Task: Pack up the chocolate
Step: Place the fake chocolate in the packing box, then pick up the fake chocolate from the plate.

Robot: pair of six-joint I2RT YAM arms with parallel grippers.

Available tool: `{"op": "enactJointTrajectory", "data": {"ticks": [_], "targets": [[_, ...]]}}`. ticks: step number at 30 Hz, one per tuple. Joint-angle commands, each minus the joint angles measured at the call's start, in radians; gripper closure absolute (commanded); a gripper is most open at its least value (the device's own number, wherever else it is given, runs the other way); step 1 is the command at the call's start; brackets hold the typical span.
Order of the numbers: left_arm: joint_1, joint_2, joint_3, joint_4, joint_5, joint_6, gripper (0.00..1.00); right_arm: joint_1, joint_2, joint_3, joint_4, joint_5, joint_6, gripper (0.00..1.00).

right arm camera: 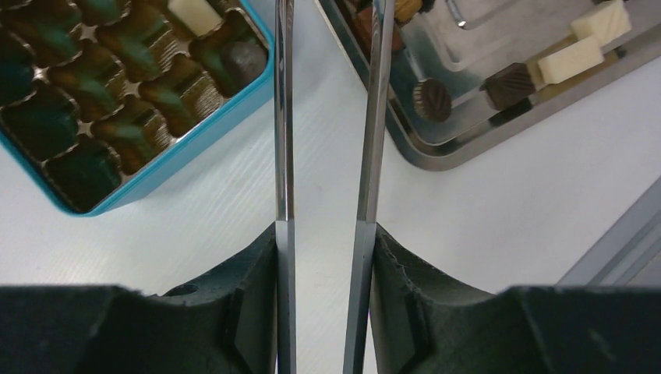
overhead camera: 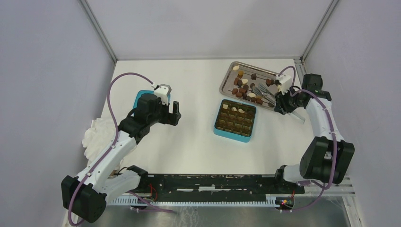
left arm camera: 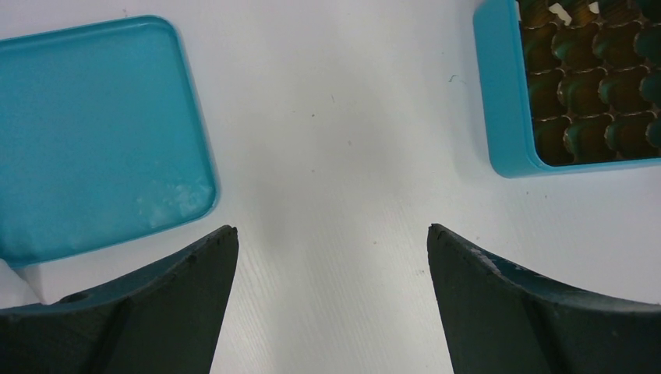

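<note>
Several chocolate pieces (overhead camera: 243, 87), dark, brown and cream, lie in a metal tray (overhead camera: 265, 73) at the back right. A few more (overhead camera: 231, 108) fill the far cells of the teal box (overhead camera: 216, 128). In the right wrist view a white piece (right arm camera: 195, 14) and a dark one (right arm camera: 243, 56) sit in the box (right arm camera: 156, 175). My right gripper (right arm camera: 326, 230) is shut on long metal tweezers (right arm camera: 284, 117), which reach toward the tray (right arm camera: 468, 148); their tips are over it. My left gripper (left arm camera: 331, 234) hangs open over bare table between the lid and the box (left arm camera: 499, 101).
The teal lid (overhead camera: 140, 97) lies flat by the left arm, also seen as a lid (left arm camera: 93, 132) in the left wrist view. A crumpled white cloth (overhead camera: 97, 135) sits at the left edge. A black rail (overhead camera: 213, 182) runs along the near edge.
</note>
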Motion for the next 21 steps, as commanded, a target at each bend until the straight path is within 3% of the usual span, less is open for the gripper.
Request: {"op": "enactJointTrajectory", "data": {"ticks": [1,5,12,21], "targets": [[0.006,-0.025,0.026,0.043,0.139,-0.052,0.05,-0.010,0.054,0.084,0.075,0.078,0.022,0.56],[0.004,-0.070,0.031,0.091,0.271,-0.206,0.05,-0.040,0.078,0.106,0.068,0.132,-0.010,0.56],[0.004,-0.190,-0.055,0.198,0.338,-0.420,0.05,-0.081,0.132,0.120,0.031,0.248,-0.127,0.57],[0.003,-0.220,-0.106,0.213,0.317,-0.443,0.05,-0.079,0.252,0.181,-0.009,0.219,-0.179,0.60]]}}
